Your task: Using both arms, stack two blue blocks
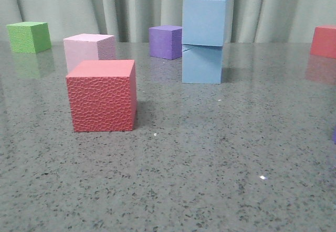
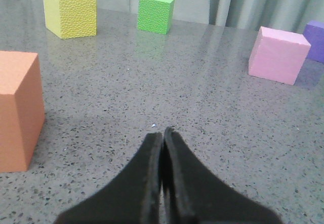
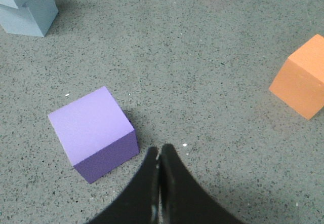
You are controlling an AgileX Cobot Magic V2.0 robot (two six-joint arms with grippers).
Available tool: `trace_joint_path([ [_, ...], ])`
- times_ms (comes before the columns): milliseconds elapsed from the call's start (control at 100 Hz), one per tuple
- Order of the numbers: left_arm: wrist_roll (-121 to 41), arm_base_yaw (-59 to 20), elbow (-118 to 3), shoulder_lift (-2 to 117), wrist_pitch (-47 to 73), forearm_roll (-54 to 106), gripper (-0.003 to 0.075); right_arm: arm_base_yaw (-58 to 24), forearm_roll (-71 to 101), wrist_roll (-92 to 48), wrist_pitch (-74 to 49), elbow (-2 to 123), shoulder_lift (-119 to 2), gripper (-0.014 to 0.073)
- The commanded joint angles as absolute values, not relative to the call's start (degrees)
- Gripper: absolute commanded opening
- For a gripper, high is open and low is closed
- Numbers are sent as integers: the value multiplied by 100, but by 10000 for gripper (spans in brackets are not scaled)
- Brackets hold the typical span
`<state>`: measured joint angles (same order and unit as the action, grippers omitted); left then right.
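Red textured cube (image 1: 102,95) sits closest to the front camera. Behind it, one blue block (image 1: 205,22) already rests on the other blue block (image 1: 202,64), slightly twisted. Left gripper (image 2: 163,133) and right gripper (image 3: 159,150) are both pinched closed, holding nothing, well away from the stack. Looks basically done to me; next is probably just staying clear.

Left claw (image 2: 163,133), right claw (image 3: 159,149) closed, empty.

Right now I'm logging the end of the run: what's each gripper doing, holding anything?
Left gripper: closed, fingers together, holding nothing.
Right gripper: closed, fingers together, holding nothing.
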<state>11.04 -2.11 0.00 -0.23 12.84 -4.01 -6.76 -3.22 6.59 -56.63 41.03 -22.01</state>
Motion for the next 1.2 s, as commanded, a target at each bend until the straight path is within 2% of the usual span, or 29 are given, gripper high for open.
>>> trace_joint_path([
  [0, 1054, -189, 138, -212, 685, -328, -19, -630, -333, 617, -5262, 4218, -2218, -69],
  [1190, 1014, -189, 238, -212, 489, -548, -19, -630, -333, 617, -5273, 4218, -2218, -69],
])
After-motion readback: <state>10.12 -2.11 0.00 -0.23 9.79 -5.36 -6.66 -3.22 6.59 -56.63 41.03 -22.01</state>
